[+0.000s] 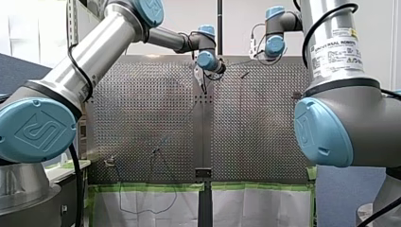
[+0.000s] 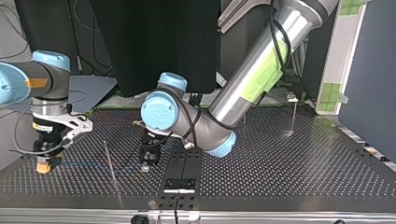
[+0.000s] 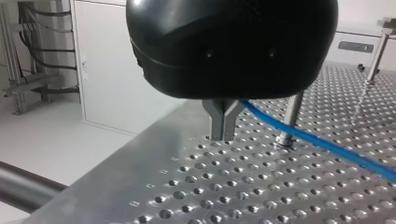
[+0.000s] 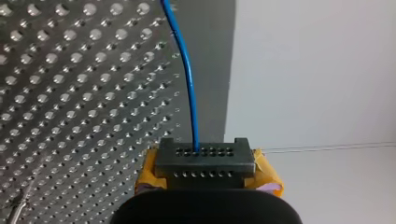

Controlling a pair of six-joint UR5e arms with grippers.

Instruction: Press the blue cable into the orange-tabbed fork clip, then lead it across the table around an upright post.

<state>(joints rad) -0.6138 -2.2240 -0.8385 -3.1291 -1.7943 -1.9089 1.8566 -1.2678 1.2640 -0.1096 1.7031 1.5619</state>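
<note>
Perforated table point(image 2: 280, 163) carries the blue cable point(image 3: 327, 144) stretched left to right between my right gripper point(image 4: 205, 156) and my left gripper point(image 3: 223, 136), both clamped on it; the upright post point(image 3: 293, 109) stands between them, nearer my left.

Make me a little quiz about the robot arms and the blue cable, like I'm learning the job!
1. True or false: in the left wrist view, the blue cable runs past an upright post.
2. In the right wrist view, the pads are: A green, B yellow, C red.
3. Fill in: the table is covered in small ____.
Key: 1 true; 2 B; 3 holes.
</note>
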